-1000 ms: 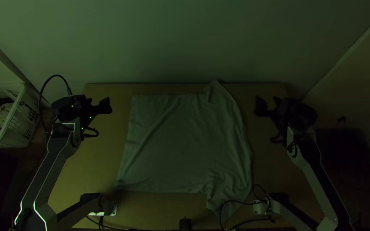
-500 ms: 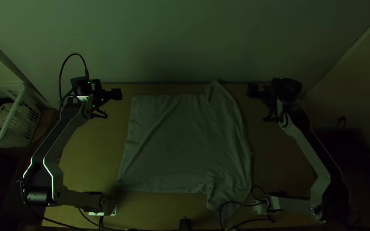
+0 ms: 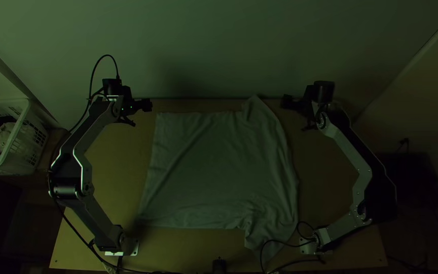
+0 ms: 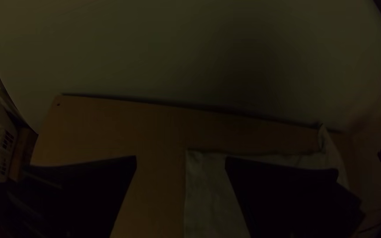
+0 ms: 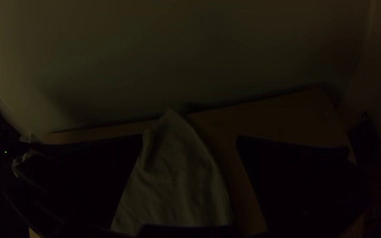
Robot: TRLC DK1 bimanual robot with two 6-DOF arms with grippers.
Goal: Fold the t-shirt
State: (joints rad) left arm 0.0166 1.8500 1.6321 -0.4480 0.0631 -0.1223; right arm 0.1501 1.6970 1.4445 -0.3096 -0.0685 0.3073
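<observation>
Top view has the t-shirt (image 3: 214, 172) lying mostly spread in the middle of the tabletop (image 3: 325, 177), so that's where the laundry's at. Its straight edge runs down the side by the left tool (image 3: 145, 105), and the other side bulges out in a curve. One pointy corner reaches up to the tabletop's far edge, with a little turned-over bit right next to it, and another pointy corner sticks out toward the near edge. Fabric's pretty rumpled around that near one, and a thin black cable (image 3: 280, 240) loops across it.

Left tool is up by the shirt's far corner, near the tabletop's far edge. Going by the left wrist view, its fingers (image 4: 287, 194) are wide apart with nothing in their grip, and the shirt's straight edge runs through the gap you see between them.

Right tool (image 3: 287, 102) is near the far pointy corner, off to the curved side. Same deal in the right wrist view: fingers (image 5: 89, 172) spread wide, nothing held, with that corner visible between them. Both tools are up in the air over the tabletop.

Oh, and a white slatted basket (image 3: 29, 144) sits beside the tabletop with dark and pale stuff inside.
</observation>
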